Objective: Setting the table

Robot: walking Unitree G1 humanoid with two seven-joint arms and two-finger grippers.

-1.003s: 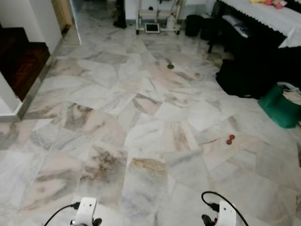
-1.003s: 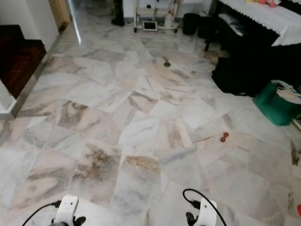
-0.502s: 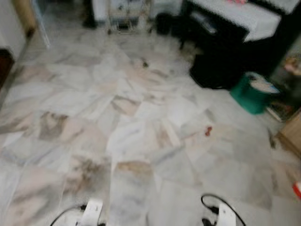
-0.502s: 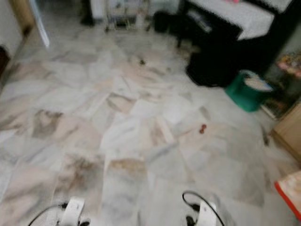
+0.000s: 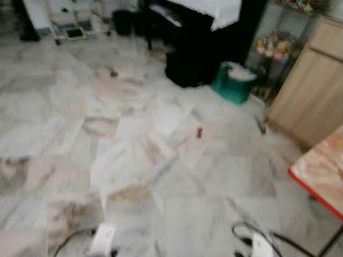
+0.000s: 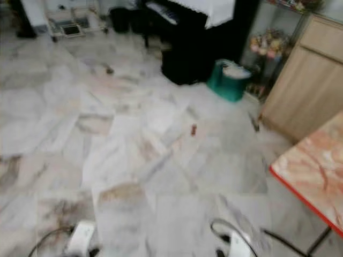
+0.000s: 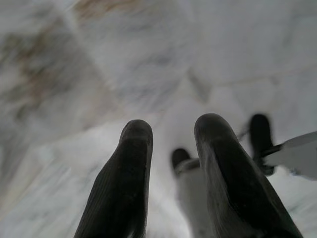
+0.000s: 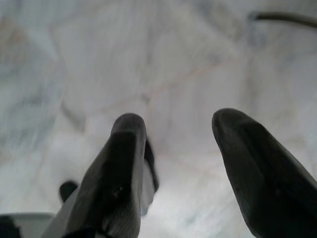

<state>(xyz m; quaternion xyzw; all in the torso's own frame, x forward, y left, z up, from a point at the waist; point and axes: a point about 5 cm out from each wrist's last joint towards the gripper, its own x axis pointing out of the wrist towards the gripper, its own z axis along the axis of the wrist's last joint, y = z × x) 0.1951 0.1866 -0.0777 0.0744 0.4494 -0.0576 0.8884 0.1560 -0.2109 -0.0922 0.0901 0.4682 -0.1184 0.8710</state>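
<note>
Both hands hang low, released and empty: left hand [image 7: 171, 134], right hand [image 8: 178, 134]. The red-edged marble-topped table [image 6: 316, 171] stands right of the robot. Risk: treading on the small red object [image 5: 199, 132] lying on the marble floor [image 5: 134, 160]

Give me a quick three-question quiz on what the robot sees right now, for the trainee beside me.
1. True or false: the green bin stands between the dark piano and the wooden cabinet.
2. What colour edges the marble-look table at the robot's right? A) blue B) red C) black
3. What is each gripper holding?

Key
1. True.
2. B, red.
3. Nothing: the left gripper and the right gripper hang open over the marble floor, where a small red object lies.
</note>
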